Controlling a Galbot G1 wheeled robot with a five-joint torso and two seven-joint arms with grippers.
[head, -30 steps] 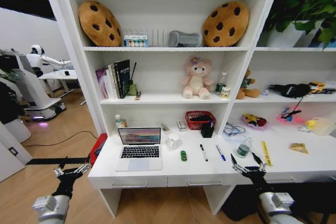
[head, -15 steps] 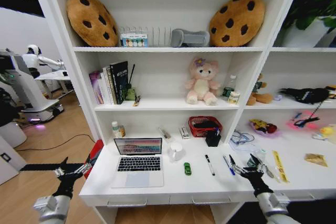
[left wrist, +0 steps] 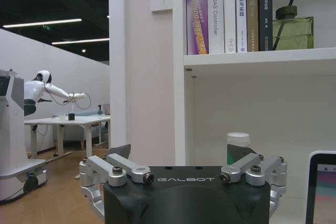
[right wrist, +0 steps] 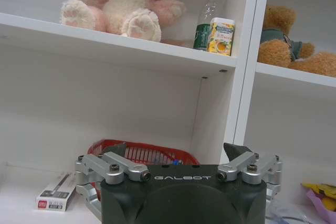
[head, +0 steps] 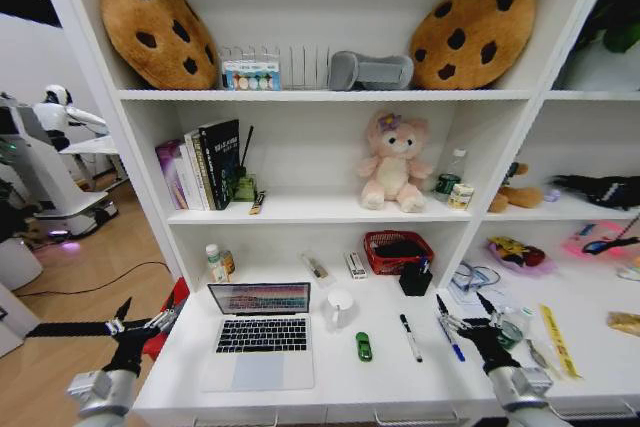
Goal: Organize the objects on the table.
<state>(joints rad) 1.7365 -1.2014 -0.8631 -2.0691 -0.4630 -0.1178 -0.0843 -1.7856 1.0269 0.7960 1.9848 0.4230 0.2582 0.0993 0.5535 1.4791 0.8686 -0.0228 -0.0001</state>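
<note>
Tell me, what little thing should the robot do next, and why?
Probably lower the right gripper onto the blue pen just below it. Its fingers are open and empty, and the pen lies loose on the table beside the black pen.

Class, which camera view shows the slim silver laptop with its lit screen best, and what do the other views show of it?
The head view: the slim silver laptop lies open on the white desk, with keyboard, trackpad and screen all in sight. The left wrist view catches just a sliver of its screen edge. The right wrist view faces the shelves and red basket instead.
</note>
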